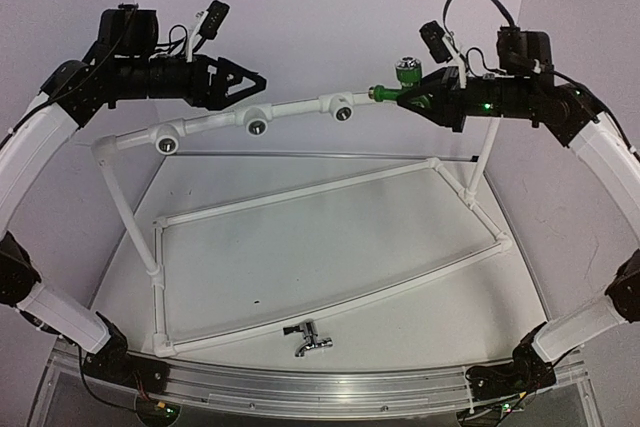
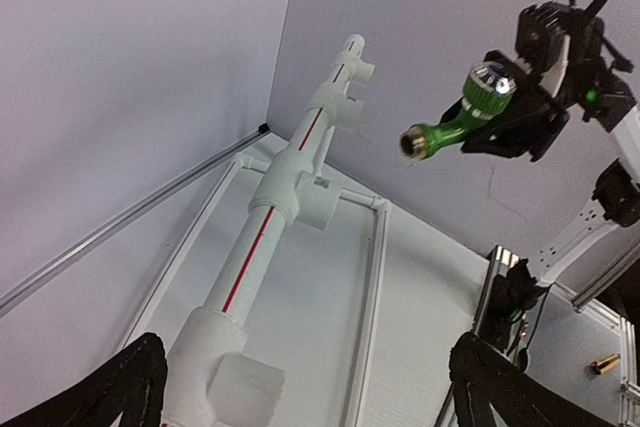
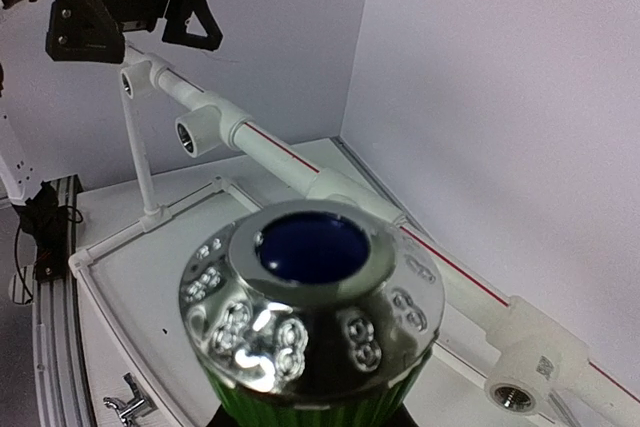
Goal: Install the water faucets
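My right gripper (image 1: 418, 97) is shut on the bright green faucet (image 1: 400, 87) and holds it level, its threaded end just right of the rightmost socket on the raised white pipe (image 1: 295, 107). In the right wrist view the faucet's chrome cap with a blue insert (image 3: 312, 292) fills the foreground. In the left wrist view the green faucet (image 2: 452, 125) hangs in the air, apart from the pipe (image 2: 262, 222). My left gripper (image 1: 250, 82) is open, just above the pipe's left part; its black fingers (image 2: 120, 387) are clear of the pipe. The chrome faucet (image 1: 308, 337) lies on the table near the front edge.
The pipe carries three round sockets (image 1: 258, 125) facing forward and stands on thin white legs (image 1: 125, 209). A flat white pipe frame (image 1: 330, 247) lies on the table under it. Lilac walls close the back and sides. An aluminium rail (image 1: 300, 387) runs along the front.
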Motion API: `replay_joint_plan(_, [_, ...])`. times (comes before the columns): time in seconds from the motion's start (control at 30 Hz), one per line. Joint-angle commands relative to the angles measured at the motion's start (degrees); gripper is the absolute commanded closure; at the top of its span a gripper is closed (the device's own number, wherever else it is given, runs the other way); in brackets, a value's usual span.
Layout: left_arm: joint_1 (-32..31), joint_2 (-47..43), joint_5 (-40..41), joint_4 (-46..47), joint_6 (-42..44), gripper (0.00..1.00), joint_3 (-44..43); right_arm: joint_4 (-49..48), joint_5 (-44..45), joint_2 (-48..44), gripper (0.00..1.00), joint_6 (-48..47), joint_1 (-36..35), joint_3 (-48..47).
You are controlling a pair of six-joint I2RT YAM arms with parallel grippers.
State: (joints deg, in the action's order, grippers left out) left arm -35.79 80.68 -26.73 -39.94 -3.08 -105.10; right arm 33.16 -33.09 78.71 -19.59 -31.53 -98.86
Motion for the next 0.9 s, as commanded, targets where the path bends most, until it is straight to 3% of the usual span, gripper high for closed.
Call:
replay_joint_plan(0.0, [0.0, -1.1, -7.4, 6.3, -8.2, 0.03, -0.9, 0.3, -7.6, 2.5, 1.00, -1.2, -0.2, -4.1])
replay_joint_plan(0.17, [0.0, 0.8, -15.4, 13.8, -17.2, 0.05, 0.5, -11.1, -5.7, 1.3, 1.00, 2.4, -3.8, -4.4])
replay_joint_plan(0.37, [0.0, 2.1, -20.8, 22.0, -26.7, 0.10, 2.1, -20.2, 0.9, 0.3, 1.00, -1.2, -13.8, -1.5])
replay_joint_plan(0.5, [-0.1, 1.7, -23.3, 25.0, -29.8, 0.12, 3.7, -26.8, 3.1, -0.1, 1.00, -0.8, -16.6, 1.5])
replay_joint_plan(0.87, [-2.6, 0.2, -27.4, 34.4, -34.9, 0.15, 10.5, -30.0, 3.1, 2.6, 1.00, -0.5, -19.8, 2.2])
